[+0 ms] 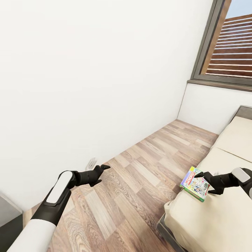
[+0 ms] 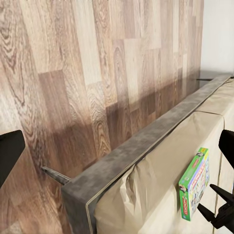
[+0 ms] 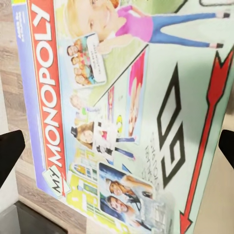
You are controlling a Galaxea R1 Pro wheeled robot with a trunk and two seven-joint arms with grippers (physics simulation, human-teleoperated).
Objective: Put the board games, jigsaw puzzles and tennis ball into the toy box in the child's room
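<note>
White walls and wood-plank floor (image 1: 140, 182) are seen in the head view, with a dark-framed window (image 1: 224, 45) at the far corner. The bed (image 1: 224, 210), with beige mattress and thin grey frame, is set along the right side. A green-edged board game box lettered MY MONOPOLY (image 1: 194, 183) is lying flat at the mattress's near-left edge, close to the bed's left corner. The right gripper (image 1: 206, 180) is held just over the box's right side with its fingers spread; whether the box is touched cannot be told. In the right wrist view the box lid (image 3: 131, 112) is seen close up between the dark fingertips (image 3: 9, 153). The left gripper (image 1: 99, 173) is held over the bare floor beside the wall, fingers parted, nothing gripped. In the left wrist view the bed frame (image 2: 146, 146) and game box (image 2: 195, 185) are seen.
</note>
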